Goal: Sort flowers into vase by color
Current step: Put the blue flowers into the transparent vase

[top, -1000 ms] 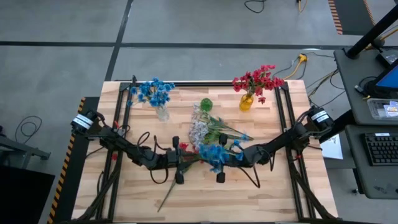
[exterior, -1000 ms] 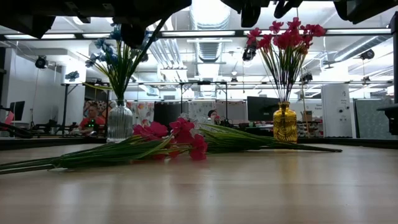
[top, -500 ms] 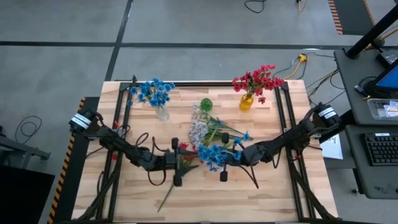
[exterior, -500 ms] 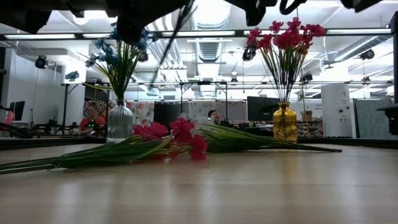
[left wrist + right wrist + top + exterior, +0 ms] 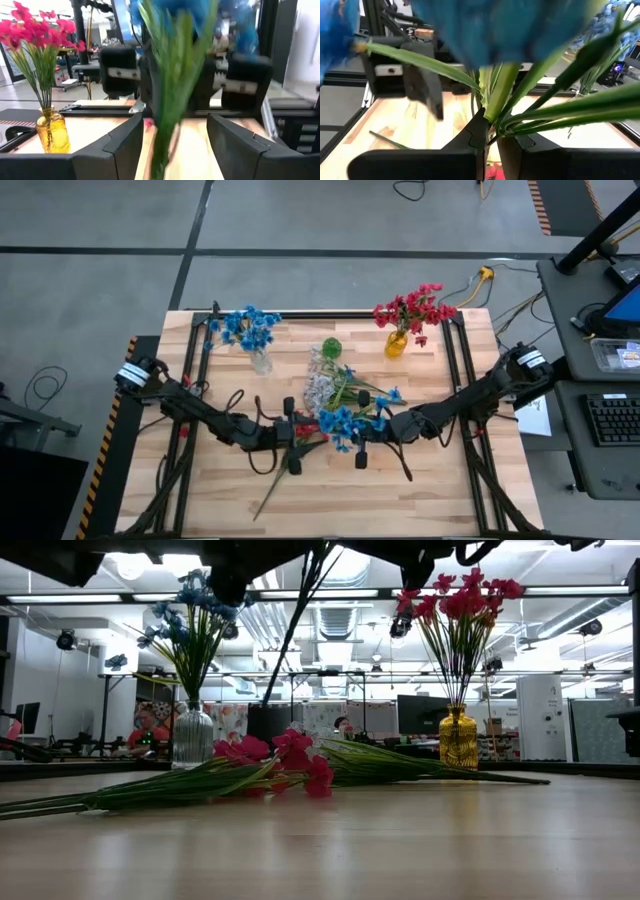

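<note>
We see our right gripper clamped on the blue spray above mid-table; our left gripper, fingers parted, faces it empty.

Two dark, near-black jointed arms, slim links. Left arm: white band with dark markings near its base, at 9 o'clock of table; loose black cable loops along forearm. Right arm: matching white marked band at 3 o'clock. Left gripper: broad matte black fingers, slanted inner edges. Right gripper: same black fingers, tapering to tips.
</note>
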